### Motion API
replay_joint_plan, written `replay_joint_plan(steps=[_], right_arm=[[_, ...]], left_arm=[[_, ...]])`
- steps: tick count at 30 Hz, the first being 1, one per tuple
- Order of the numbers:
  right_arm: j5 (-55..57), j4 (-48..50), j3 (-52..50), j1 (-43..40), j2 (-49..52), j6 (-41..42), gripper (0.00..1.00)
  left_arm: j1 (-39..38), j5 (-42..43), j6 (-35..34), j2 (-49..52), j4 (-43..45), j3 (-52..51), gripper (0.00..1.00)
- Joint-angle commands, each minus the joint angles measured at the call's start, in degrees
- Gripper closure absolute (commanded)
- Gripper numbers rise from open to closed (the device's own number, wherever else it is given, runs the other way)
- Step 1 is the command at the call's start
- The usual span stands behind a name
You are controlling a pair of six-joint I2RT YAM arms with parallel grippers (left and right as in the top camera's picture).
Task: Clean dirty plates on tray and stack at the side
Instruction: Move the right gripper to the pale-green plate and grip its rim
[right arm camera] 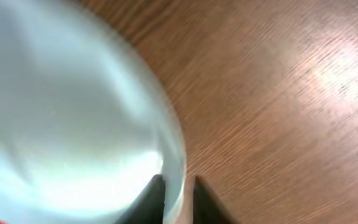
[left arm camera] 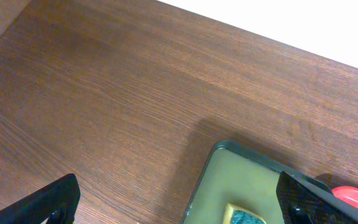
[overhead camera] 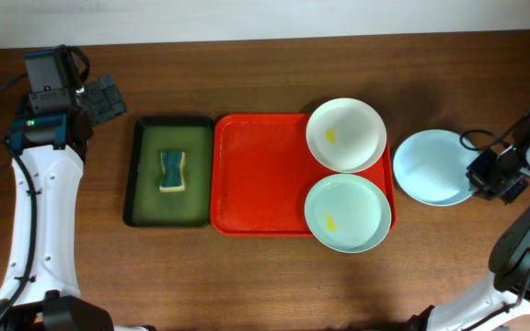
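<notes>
The pale blue plate (overhead camera: pixel 431 165) lay on the worktop (overhead camera: pixel 247 276) right of the red tray (overhead camera: pixel 256 175), its right rim between the right gripper's (overhead camera: pixel 490 175) narrowly parted fingers (right arm camera: pixel 153 202), grip impossible to tell, while the left gripper's (overhead camera: pixel 104 97) fingers (left arm camera: pixel 48 202) stood wide apart at far upper left.

Nothing readable is being picked up in any view. No letters, numbers, logos or stickers are being made out on the plates (overhead camera: pixel 345 135), the tray (overhead camera: pixel 256 175), the dark green tray (overhead camera: pixel 145 188) or the sponge (overhead camera: pixel 172 172). The right wrist view is being blurred anyway.
</notes>
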Motion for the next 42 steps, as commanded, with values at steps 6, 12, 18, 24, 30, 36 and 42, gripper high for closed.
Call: replay_joint_plan(steps=[6, 12, 18, 24, 30, 36, 42], right_arm=[[-0.5, -20.41, 8.76, 9.97, -9.2, -7.45, 0.6], [1.25, -19.65, 0.66, 29.42, -9.66, -11.26, 0.57], [7.04, 4.02, -16.31, 34.64, -9.33, -11.26, 0.57], [-3.78, 5.81, -19.54, 34.67, -9.31, -11.21, 0.96], [-21.38, 7.76, -21.16, 39.87, -9.31, -4.39, 0.96], [-5.07, 25.92, -21.16, 56.96, -8.68, 32.3, 0.96], [4.26, 29.22, -21.16, 57.53, -8.68, 36.68, 0.96]], left_arm=[[0.11, -0.63, -0.33, 0.02, 0.13, 0.0, 0.01], [0.11, -0.63, -0.33, 0.02, 0.13, 0.0, 0.01], [0.11, -0.63, -0.33, 0.02, 0.13, 0.0, 0.01], [0.11, -0.63, -0.33, 0.02, 0.13, 0.0, 0.01], [0.11, -0.63, -0.33, 0.02, 0.13, 0.0, 0.01], [0.11, -0.63, -0.33, 0.02, 0.13, 0.0, 0.01], [0.11, -0.63, -0.33, 0.02, 0.11, 0.0, 0.01]])
